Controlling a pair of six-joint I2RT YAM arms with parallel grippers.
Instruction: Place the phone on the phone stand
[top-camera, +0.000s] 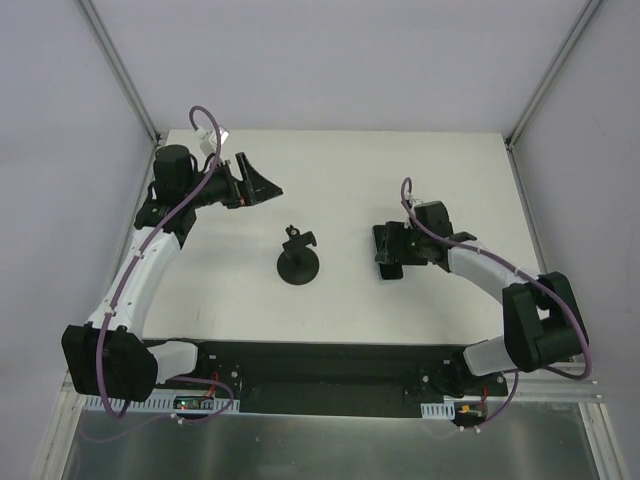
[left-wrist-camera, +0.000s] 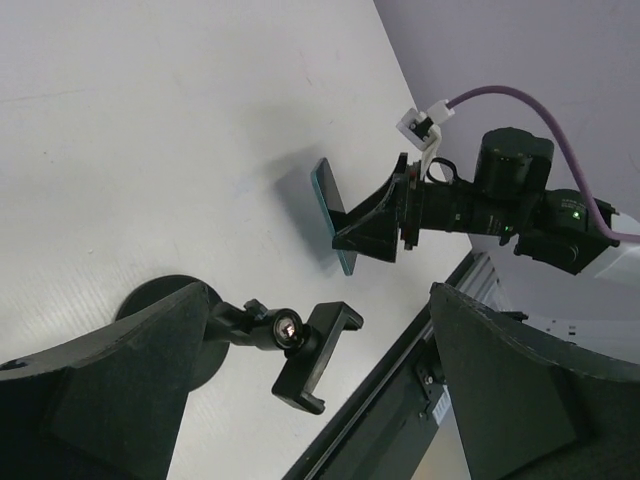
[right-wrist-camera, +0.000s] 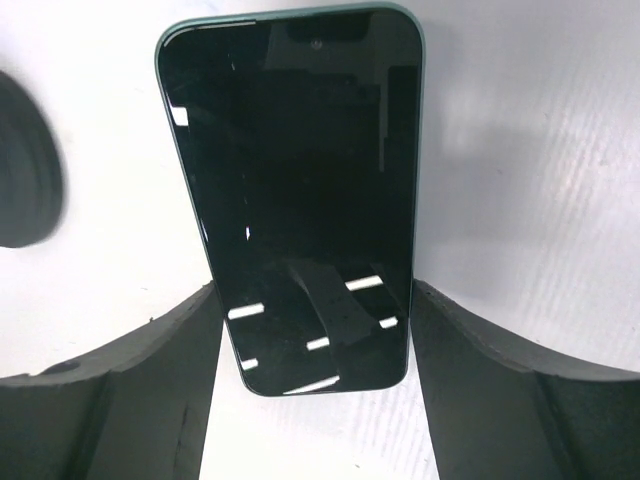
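Phone (right-wrist-camera: 300, 180) clamped in right gripper (right-wrist-camera: 312, 295), mostly hidden overhead; left gripper (top-camera: 262, 185) spread, stand (left-wrist-camera: 300, 345) base partly occluded.

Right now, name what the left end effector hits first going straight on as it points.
Probably the phone, roughly ahead of the left end effector in its wrist view; the phone stand lies lower. Depth is unclear.

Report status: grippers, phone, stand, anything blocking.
Left gripper open, empty. Right gripper shut on thin black teal-edged phone. Black disc-base phone stand between the arms, bracket vacant. Nothing seen in the way.
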